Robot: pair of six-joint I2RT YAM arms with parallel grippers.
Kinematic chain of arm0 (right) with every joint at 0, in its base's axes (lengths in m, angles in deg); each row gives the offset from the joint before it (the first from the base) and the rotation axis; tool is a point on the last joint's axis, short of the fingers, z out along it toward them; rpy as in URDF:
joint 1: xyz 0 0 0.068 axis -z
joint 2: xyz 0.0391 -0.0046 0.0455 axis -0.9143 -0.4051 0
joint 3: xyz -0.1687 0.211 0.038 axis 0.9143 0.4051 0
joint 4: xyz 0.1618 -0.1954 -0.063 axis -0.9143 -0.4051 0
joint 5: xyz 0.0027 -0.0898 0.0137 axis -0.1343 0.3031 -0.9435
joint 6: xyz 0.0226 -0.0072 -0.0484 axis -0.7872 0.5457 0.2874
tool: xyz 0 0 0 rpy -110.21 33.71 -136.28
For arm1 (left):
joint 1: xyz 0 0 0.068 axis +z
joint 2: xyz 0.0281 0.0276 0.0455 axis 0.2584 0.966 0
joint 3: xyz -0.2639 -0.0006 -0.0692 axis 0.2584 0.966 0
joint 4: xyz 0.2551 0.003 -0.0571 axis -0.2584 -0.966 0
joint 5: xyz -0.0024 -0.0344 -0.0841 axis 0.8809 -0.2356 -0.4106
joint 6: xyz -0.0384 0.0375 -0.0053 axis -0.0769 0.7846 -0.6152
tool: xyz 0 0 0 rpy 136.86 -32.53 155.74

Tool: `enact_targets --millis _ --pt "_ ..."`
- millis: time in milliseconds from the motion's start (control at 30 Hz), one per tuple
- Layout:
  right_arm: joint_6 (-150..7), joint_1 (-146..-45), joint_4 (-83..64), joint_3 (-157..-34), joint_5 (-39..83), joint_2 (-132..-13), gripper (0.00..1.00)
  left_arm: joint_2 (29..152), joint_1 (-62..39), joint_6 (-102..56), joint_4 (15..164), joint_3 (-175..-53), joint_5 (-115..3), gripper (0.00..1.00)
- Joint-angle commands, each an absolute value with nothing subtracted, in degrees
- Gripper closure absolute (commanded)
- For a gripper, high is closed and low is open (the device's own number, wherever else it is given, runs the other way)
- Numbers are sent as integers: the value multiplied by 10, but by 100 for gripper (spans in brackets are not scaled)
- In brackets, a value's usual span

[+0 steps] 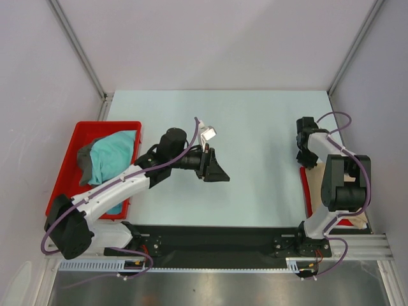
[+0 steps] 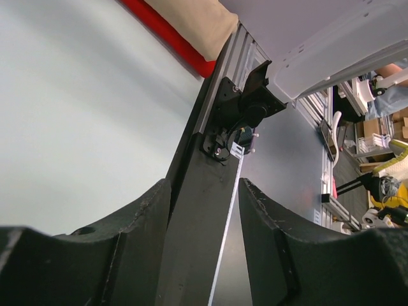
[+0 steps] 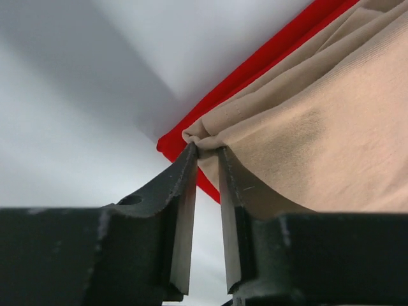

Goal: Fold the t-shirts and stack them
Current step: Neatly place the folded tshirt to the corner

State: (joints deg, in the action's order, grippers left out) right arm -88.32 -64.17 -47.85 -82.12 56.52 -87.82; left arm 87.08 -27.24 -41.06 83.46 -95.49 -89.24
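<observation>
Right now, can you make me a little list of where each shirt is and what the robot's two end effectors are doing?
Teal t-shirt: in the red tray, on the left
Dark grey t-shirt: same tray, beside the teal one
Tan t-shirt: on a folded red t-shirt, on the right
Left end effector: open, empty, over the table
Right end effector: pinching a fold at the tan shirt's edge

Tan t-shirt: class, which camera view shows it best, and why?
Right wrist view: the tan t-shirt fills half the frame, its bunched edge pinched in the right gripper. Top external shows only a sliver beside the right arm; left wrist, a strip.
</observation>
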Motion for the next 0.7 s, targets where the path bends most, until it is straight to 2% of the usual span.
enact_targets --millis 0,133,167,200,433,667 --pt "-874 -645 -477 -838 594 -888 77 860 -267 -396 847 -955 -904 48" --pt "-869 -646 -474 -843 590 -895 84 860 -267 -395 847 -955 -909 48" --pt "-869 -646 -477 -847 587 -897 95 858 -267 -393 843 -955 -909 48" --pt "-869 -647 -487 -851 587 -896 100 859 -266 -393 842 -954 -910 48" --pt "-884 -640 -560 -894 512 -867 100 852 -264 -391 841 -951 -912 48" --pt "-933 -633 -547 -837 436 -856 100 852 -263 -393 842 -950 -928 48"
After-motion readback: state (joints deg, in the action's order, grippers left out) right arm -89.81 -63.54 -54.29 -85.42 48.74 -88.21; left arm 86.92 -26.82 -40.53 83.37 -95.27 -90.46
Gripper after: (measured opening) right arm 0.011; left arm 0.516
